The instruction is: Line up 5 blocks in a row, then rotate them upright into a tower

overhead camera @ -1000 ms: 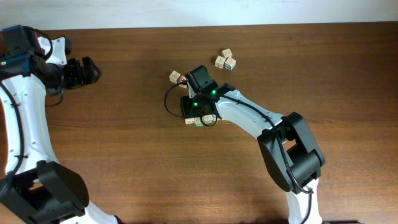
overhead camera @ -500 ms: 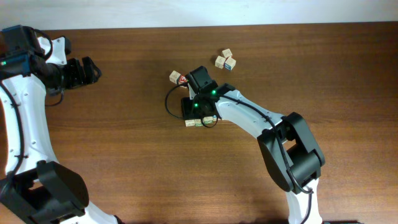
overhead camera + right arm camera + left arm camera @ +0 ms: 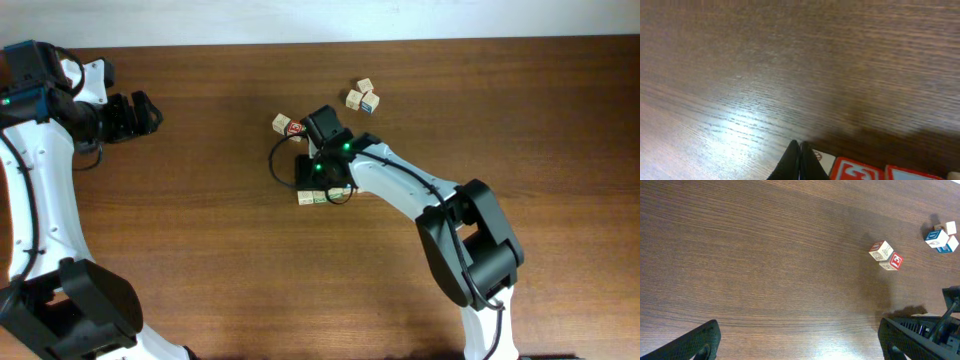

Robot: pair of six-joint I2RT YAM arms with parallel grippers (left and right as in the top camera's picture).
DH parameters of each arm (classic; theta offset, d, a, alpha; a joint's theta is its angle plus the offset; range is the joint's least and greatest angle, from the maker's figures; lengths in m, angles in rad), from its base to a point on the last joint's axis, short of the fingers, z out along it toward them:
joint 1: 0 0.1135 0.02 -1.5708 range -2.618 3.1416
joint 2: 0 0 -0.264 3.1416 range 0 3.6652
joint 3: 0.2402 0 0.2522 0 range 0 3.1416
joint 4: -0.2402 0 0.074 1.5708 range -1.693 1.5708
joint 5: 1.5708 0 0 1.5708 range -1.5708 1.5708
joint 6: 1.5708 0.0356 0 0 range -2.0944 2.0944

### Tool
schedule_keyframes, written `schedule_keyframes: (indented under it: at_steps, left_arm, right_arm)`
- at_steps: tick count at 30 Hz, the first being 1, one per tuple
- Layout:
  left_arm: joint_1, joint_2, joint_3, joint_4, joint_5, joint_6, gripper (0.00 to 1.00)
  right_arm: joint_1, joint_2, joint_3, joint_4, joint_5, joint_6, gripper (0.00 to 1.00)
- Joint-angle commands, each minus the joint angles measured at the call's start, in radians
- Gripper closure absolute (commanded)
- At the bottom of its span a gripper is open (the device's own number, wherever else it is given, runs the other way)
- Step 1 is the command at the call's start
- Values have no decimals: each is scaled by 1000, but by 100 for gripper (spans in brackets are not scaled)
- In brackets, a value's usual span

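The line of blocks lies at mid-table, mostly hidden under my right gripper; only its pale and green-marked left end shows in the overhead view. In the right wrist view the right gripper is shut with nothing between its fingers. Its tips rest against a pale cube at the row's end, with a red-marked cube and another red-marked cube beside it. My left gripper hovers open at the far left, far from the blocks, with wide-apart fingers.
A plain-and-red pair of cubes sits just behind the row. A small cluster with a blue cube lies farther back right. The table's far edge runs behind them.
The right gripper's fingers have closed fully and its wrist has shifted slightly right. The row of blocks has barely moved. The left arm has stayed still.
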State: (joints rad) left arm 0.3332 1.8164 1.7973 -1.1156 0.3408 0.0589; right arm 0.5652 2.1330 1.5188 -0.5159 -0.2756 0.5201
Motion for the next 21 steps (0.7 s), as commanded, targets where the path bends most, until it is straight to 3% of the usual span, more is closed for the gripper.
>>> schedule_keyframes:
  at_steps: [1, 10, 21]
  left_arm:
    - [2, 1, 22, -1, 10, -6, 1]
    - [2, 1, 22, -1, 10, -6, 1]
    - [2, 1, 22, -1, 10, -6, 1]
  right_arm:
    - [-6, 14, 28, 3, -2, 11, 96]
    - [-52, -13, 170, -134, 22, -71, 95]
    - [-80, 17, 143, -285, 111, -71, 95]
